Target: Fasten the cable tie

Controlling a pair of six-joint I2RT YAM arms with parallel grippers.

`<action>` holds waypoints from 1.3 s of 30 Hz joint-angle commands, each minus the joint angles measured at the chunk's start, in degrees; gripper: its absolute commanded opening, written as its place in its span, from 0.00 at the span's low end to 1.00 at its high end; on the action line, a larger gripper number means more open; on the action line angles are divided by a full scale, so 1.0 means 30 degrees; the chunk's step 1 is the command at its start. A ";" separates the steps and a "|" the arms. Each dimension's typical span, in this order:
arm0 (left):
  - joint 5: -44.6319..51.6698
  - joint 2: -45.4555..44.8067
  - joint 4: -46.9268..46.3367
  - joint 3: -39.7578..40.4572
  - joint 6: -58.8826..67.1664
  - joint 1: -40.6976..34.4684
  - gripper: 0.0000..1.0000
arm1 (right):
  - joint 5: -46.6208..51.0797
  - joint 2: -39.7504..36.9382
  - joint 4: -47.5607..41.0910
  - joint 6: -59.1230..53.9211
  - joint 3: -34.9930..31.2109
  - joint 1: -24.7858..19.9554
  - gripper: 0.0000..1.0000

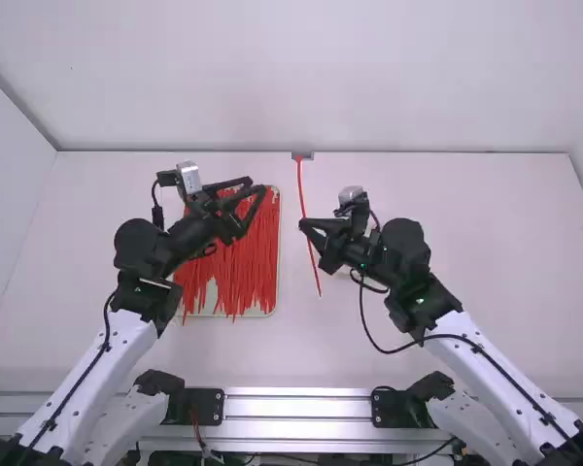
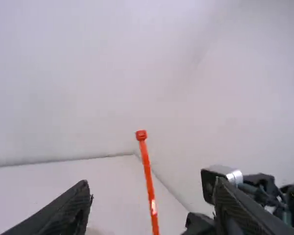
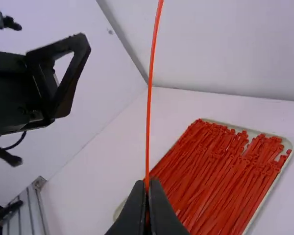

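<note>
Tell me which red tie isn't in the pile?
The one cable tie pinched in the right gripper; all the others lie heaped on the tray.

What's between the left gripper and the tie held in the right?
Nothing in the way: the high view shows just bare table between the left gripper and the cable tie.

We see a slim red plastic cable tie point(image 2: 146, 171) near upright, square head topmost | left tool point(image 2: 151, 185) fingers spread wide, flanking it | white bench point(image 2: 44, 183) beneath
</note>
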 commanded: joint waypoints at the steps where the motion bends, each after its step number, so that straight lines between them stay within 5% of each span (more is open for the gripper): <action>1: 0.2805 0.0007 0.0692 0.0007 0.0459 0.0962 0.67 | -0.4320 -0.0452 0.0532 -0.0350 -0.0095 -0.1341 0.00; 9: 0.8291 0.1909 0.5384 0.0911 -0.0474 0.2426 0.75 | -1.0448 -0.0372 0.3118 -0.0255 -0.0109 -0.4510 0.00; 19: 1.3092 0.6222 0.6258 0.6171 -0.0517 0.0925 0.77 | -1.0921 -0.0080 0.5683 0.0707 -0.0423 -0.5348 0.00; 27: 1.4127 0.9304 0.6280 1.0389 -0.2040 -0.0393 0.76 | -1.0892 0.1348 1.3202 0.3861 -0.1887 -0.5355 0.00; 37: 1.4229 0.9952 0.7249 1.1176 -0.1100 -0.1421 0.64 | -1.0724 0.3818 2.1354 0.8590 -0.3242 -0.6579 0.00; 39: 1.3631 0.9952 0.7111 1.1176 -0.1231 -0.1472 0.56 | -1.0812 0.4685 2.3474 0.9901 -0.3337 -0.6856 0.00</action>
